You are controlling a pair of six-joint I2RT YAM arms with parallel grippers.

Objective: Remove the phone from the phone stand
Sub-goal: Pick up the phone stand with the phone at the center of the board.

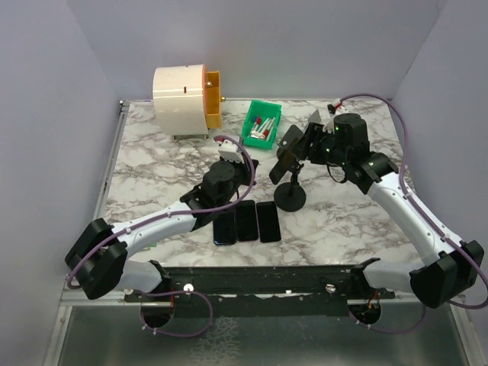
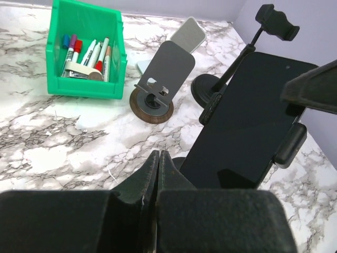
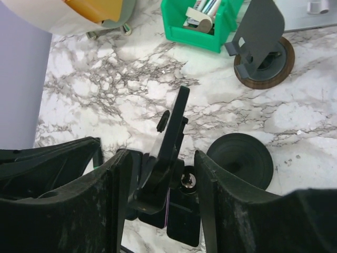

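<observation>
Right tool (image 3: 163, 161) was spread, straddling the phone (image 3: 176, 118) on its stand (image 3: 239, 161) without gripping it, while left tool (image 2: 159, 168) was clenched empty over the desk (image 2: 31, 153)

A robotics lab test cell was indicated: a white-and-grey marble-patterned tabletop (image 1: 152, 171) was enclosed by plain pale lilac walls (image 1: 46, 114), and two black-and-white robot arms (image 1: 156, 223) were bolted to a black metal rail (image 1: 259, 280) along the bottom of the frame.
</observation>
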